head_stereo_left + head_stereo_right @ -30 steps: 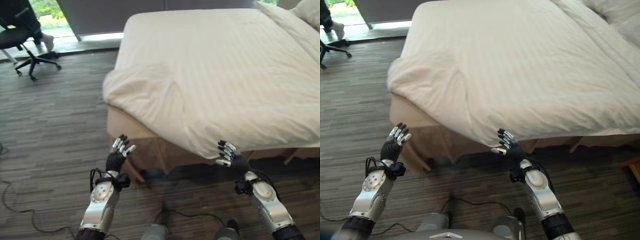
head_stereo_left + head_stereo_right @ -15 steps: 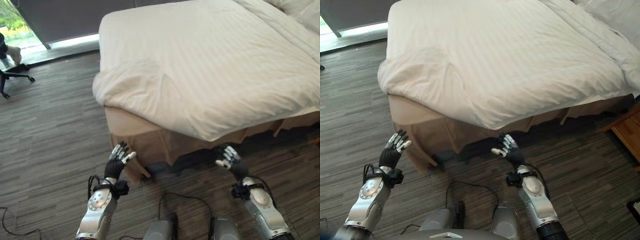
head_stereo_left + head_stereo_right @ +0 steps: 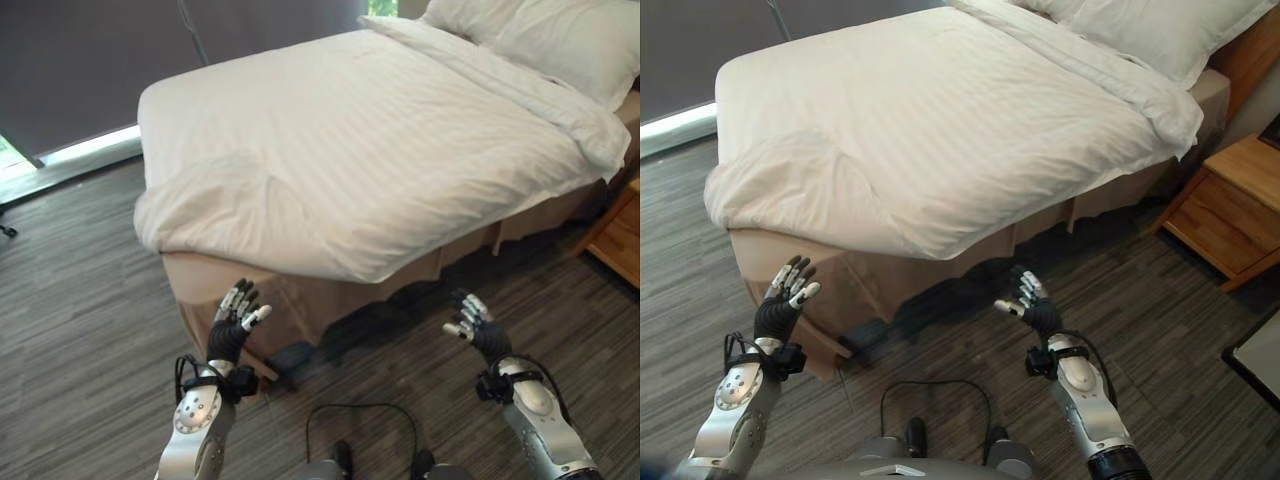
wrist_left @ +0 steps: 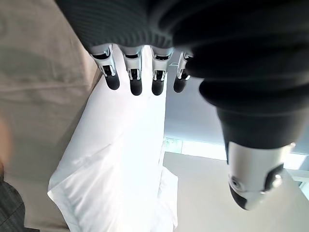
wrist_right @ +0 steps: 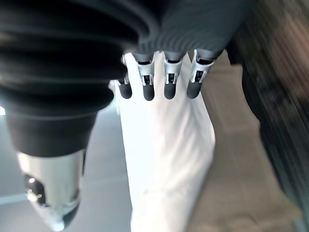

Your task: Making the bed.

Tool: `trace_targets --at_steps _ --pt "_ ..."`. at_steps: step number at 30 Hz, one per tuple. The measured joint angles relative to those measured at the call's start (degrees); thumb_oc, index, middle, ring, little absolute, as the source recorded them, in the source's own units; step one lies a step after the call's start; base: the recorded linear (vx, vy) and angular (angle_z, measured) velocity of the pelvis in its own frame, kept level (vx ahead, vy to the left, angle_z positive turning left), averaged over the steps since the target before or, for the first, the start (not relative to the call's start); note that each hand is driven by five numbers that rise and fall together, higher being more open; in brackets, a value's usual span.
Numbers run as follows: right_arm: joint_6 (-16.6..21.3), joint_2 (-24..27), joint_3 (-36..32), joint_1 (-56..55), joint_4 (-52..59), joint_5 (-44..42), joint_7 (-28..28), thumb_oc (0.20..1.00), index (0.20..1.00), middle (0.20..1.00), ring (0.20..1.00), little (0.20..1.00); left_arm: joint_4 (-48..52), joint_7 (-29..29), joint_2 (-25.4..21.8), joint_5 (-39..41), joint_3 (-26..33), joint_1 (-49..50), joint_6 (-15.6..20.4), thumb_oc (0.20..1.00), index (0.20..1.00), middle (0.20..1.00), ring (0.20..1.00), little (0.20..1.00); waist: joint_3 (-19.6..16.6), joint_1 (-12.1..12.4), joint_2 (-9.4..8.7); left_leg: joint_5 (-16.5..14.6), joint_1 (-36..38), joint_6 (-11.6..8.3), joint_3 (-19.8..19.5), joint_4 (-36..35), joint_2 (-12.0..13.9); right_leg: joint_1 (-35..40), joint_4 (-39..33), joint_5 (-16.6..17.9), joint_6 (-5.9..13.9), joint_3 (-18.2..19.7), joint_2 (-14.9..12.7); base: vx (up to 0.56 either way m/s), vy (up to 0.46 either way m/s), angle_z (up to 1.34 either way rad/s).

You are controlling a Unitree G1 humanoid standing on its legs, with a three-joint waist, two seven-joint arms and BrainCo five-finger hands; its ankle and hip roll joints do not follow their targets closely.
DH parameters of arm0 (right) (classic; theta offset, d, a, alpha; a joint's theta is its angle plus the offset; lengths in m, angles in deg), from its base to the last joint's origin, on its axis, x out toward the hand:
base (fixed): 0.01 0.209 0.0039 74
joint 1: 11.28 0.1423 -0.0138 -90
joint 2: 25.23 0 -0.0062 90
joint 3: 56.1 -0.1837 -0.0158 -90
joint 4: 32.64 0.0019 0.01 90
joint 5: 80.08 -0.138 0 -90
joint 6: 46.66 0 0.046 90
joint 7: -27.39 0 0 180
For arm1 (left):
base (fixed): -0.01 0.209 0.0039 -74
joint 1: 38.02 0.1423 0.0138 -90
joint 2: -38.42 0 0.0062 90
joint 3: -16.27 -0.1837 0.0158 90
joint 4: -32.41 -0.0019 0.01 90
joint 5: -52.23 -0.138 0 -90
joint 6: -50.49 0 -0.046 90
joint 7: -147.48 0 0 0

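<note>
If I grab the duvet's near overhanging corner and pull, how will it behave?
The duvet looks soft and floppy: it drapes and creases over the bed's edge. It will probably bunch rather than slide flat. Likely bulky, so expect drag. Both the left hand and right hand are open, clear of it.

A white striped duvet (image 3: 370, 150) lay spread on the wide tan-skirted bed (image 3: 970, 255), beyond both sets of fingertips. White pillows (image 3: 540, 35) sat at its far end, past the right hand (image 3: 478, 325). A wooden nightstand (image 3: 1230, 205) stood right of that hand; the left hand (image 3: 232, 322) hovered before the bed's near corner.
</note>
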Motion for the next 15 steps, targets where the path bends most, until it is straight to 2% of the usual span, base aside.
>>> trace_targets --at_steps 1,2,3,4,5,7,8,9,10,12,13,14,15 --pt "0.1 0.8 -0.9 0.0 0.0 0.1 -0.1 1.0 1.0 1.0 1.0 1.0 0.0 0.0 0.4 1.5 0.0 0.7 0.0 1.0 1.0 1.0 1.0 1.0 0.0 1.4 -0.65 0.9 0.1 0.32 -5.0 0.9 -1.3 0.3 -0.2 0.1 -0.18 1.0 -0.8 -0.13 -0.017 -0.48" --pt "0.3 1.2 -2.8 0.7 0.0 0.1 0.0 1.0 1.0 1.0 1.0 1.0 0.0 -0.1 1.0 1.9 0.1 1.8 0.4 1.0 1.0 1.0 1.0 1.0 -0.7 1.4 0.02 0.7 0.2 0.11 -10.0 1.3 -2.4 0.3 -0.2 0.1 -0.17 1.5 -0.8 -0.11 0.031 -0.38" --pt "0.3 1.6 -4.0 0.8 0.0 0.1 0.0 1.0 1.0 1.0 1.0 1.0 0.0 -0.3 1.5 2.0 0.1 1.4 0.6 1.0 1.0 1.0 1.0 1.0 -0.7 0.9 0.06 1.4 0.2 0.03 -11.3 1.5 -1.9 0.0 -0.1 0.4 -0.83 2.1 -1.6 -0.12 0.057 -0.19" --pt "0.1 3.1 -4.4 1.0 0.1 0.2 -0.2 1.0 1.0 1.0 1.0 1.0 -0.9 -0.4 1.9 2.1 0.5 0.5 1.0 1.0 1.0 1.0 1.0 1.0 -0.5 1.1 -1.26 4.0 -0.5 -2.82 -12.3 1.8 -2.5 -0.5 -0.3 1.4 -2.79 2.3 -3.2 -0.06 0.09 -0.33" --pt "0.2 3.5 -7.1 0.8 1.0 0.3 -0.1 1.0 1.0 1.0 1.0 1.0 -0.7 -0.3 2.7 2.2 1.7 0.4 1.3 1.0 1.0 1.0 1.0 1.0 -0.4 1.3 -2.31 2.1 -0.6 -2.74 -12.2 3.5 -0.2 -0.2 -1.7 2.1 -3.37 2.3 -3.7 -0.09 0.172 -0.36" --pt "0.7 3.9 -12.4 0.0 1.3 0.3 0.5 1.0 1.0 1.0 1.0 1.0 -0.6 0.1 3.2 4.2 2.0 0.0 1.4 1.0 1.0 1.0 1.0 1.0 -0.3 -0.8 -2.23 1.7 1.7 -3.52 -13.5 4.7 6.6 1.5 -2.8 3.7 -1.57 1.4 -3.9 -0.1 0.227 -0.08" --pt "1.3 4.2 -14.4 -0.9 0.3 0.3 0.9 1.0 1.0 1.0 1.0 1.0 -0.6 0.3 3.6 4.3 1.6 -0.9 1.4 1.0 1.0 1.0 1.0 1.0 -0.4 -2.0 -2.15 0.9 2.5 -5.03 -14.8 4.7 9.0 1.7 -2.9 4.0 -1.09 0.7 -4.0 -0.12 0.326 0.22" --pt "1.1 4.7 -14.7 -1.8 -0.7 0.4 2.2 1.0 1.0 1.0 1.0 1.0 -0.2 0.2 4.0 4.3 1.1 -1.5 1.4 1.0 1.0 1.0 1.0 1.0 -0.3 -2.7 -1.8 0.9 3.4 -5.04 -14.6 2.9 12.6 1.5 -3.0 4.2 -0.74 0.4 -4.3 -0.11 0.368 0.23" --pt "1.1 5.1 -14.7 -2.2 -0.9 0.4 2.5 1.0 1.0 1.0 1.0 1.0 -0.3 0.2 3.9 4.3 0.5 -2.5 1.4 1.0 1.0 1.0 1.0 1.0 -0.2 -3.1 -1.48 0.9 3.6 -5.02 -14.4 2.4 14.1 1.3 -3.1 4.5 -0.25 0.4 -4.8 -0.1 0.421 0.22" --pt "1.0 5.0 -14.7 -2.2 -1.5 0.4 2.6 1.0 1.0 1.0 1.0 1.0 -0.5 0.1 4.0 4.3 -0.2 -3.1 1.3 1.0 1.0 1.0 1.0 1.0 -0.3 -3.7 -0.85 1.0 3.5 -4.93 -13.9 1.2 15.7 1.5 -3.2 5.0 0.62 -0.3 -6.4 -0.03 0.178 0.29" --pt "1.0 5.2 -14.3 -2.2 -1.4 0.4 2.6 1.0 1.0 1.0 1.0 1.0 -0.4 0.1 4.1 4.3 -0.4 -3.2 1.3 1.0 1.0 1.0 1.0 1.0 -0.2 -4.0 -0.03 5.2 4.1 -3.45 -12.7 -0.8 16.0 2.4 -3.6 4.9 2.32 -1.2 -6.9 -0.03 0.269 0.42" --pt "1.0 4.8 -12.0 -1.9 -1.8 0.5 2.4 1.0 1.0 1.0 1.0 1.0 -0.4 0.3 3.9 4.7 0.2 -2.8 1.2 1.0 1.0 1.0 1.0 1.0 0.3 -3.6 0.69 3.3 5.9 -6.12 -12.0 -1.9 14.1 3.0 -3.9 5.0 4.82 0.3 -9.2 -0.06 0.675 0.77" --pt "1.1 3.8 -10.6 -2.1 -1.9 0.6 2.3 1.0 1.0 1.0 1.0 1.0 -2.6 0.5 3.7 6.2 0.8 -2.9 1.6 1.0 1.0 1.0 1.0 1.0 0.5 -3.3 -0.19 0.3 5.3 -6.76 -9.8 -2.4 12.5 4.3 -3.9 6.3 5.28 -2.4 -12.4 -0.06 0.677 0.89"
